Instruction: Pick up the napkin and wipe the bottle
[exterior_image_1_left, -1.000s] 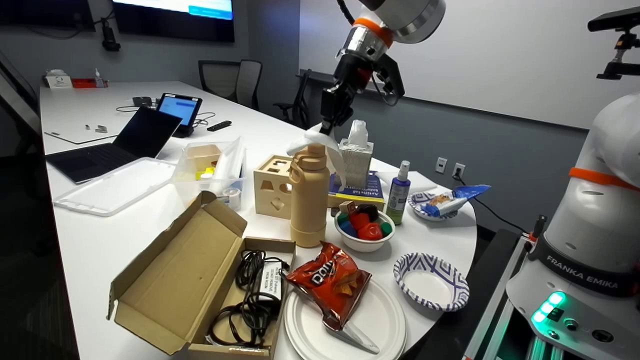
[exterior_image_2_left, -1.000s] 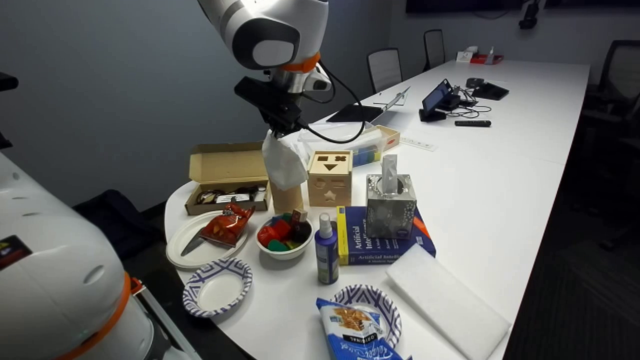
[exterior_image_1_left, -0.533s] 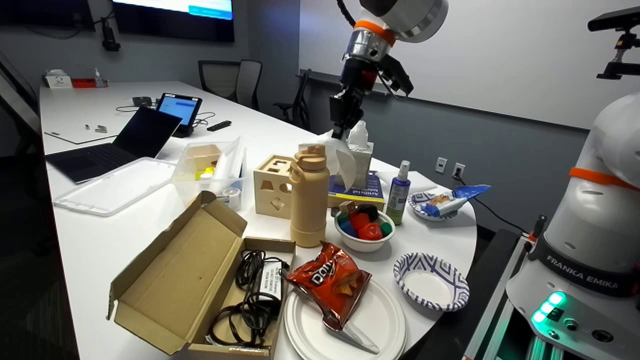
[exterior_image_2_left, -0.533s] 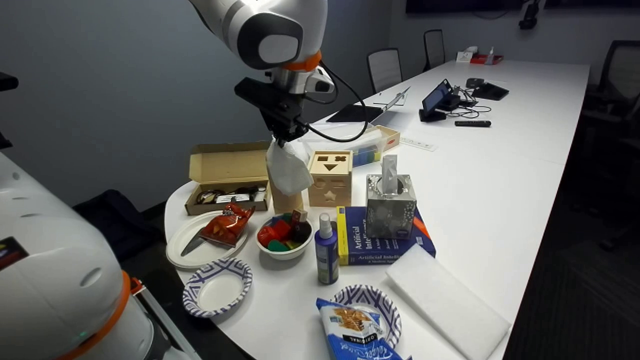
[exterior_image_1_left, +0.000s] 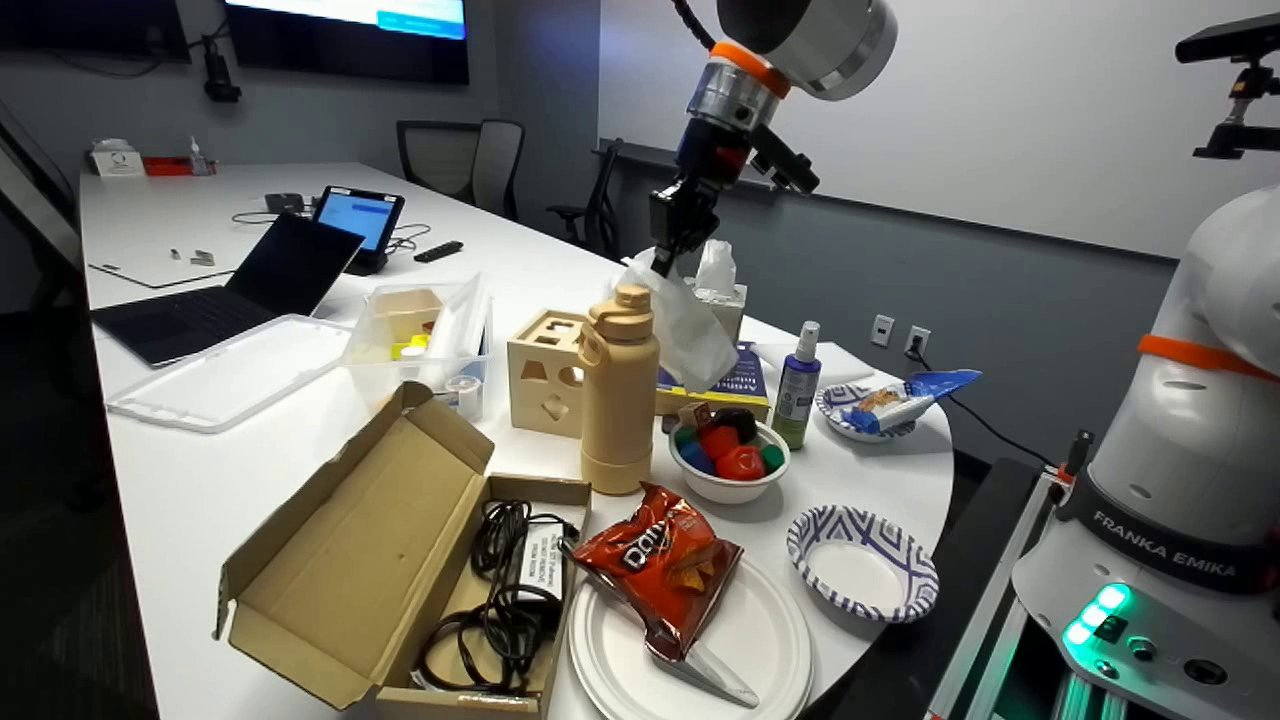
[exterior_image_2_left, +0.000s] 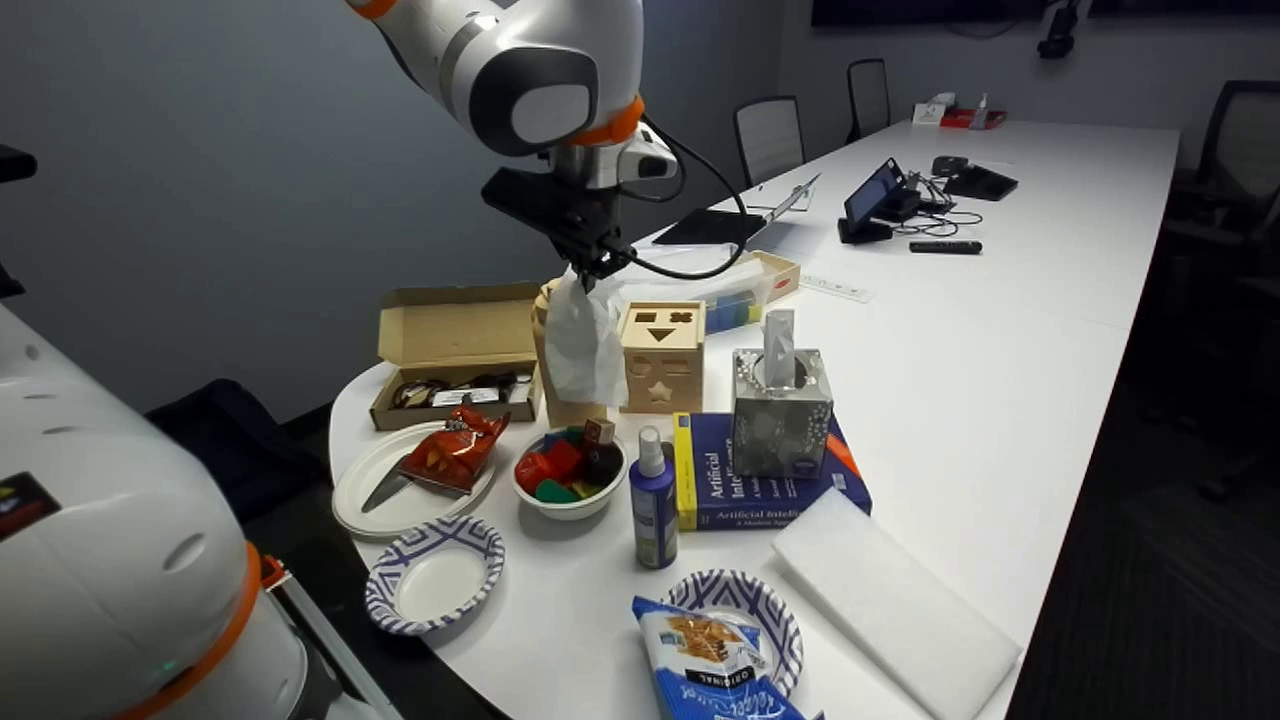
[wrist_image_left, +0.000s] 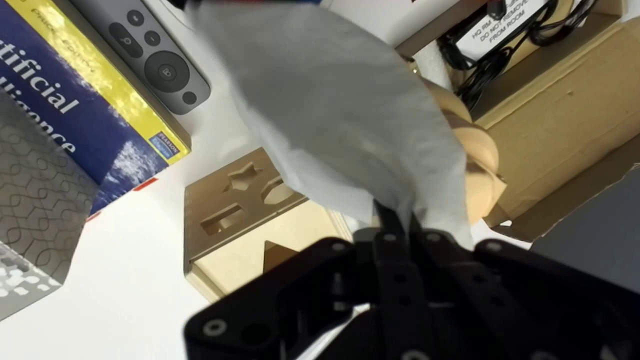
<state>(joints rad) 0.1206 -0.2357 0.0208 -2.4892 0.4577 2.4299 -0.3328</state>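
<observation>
Office meeting room. In an exterior view, two screens (exterior_image_1_left: 350, 45), one partly lit, hang on the grey wall (exterior_image_1_left: 300, 130) beyond the far edge of a long white table (exterior_image_1_left: 220, 200). Mesh-backed chairs (exterior_image_1_left: 497, 165) stand along the right long edge, and a wide whiteboard (exterior_image_1_left: 1000, 110) hangs beyond it. Near the left edge sits an open laptop (exterior_image_1_left: 230, 290), and, farther in, a tablet display (exterior_image_1_left: 357, 215) on a stand (exterior_image_1_left: 370, 264). In the wrist view, a label (wrist_image_left: 502, 25) among black cables (wrist_image_left: 472, 87) reads, in part, "DO NOT REMOVE FROM ROOM."

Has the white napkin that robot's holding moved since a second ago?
Yes. In an exterior view, the white napkin has shifted rightward and slightly down in the picture, toward the wooden box with shaped holes, which stayed put.
</observation>
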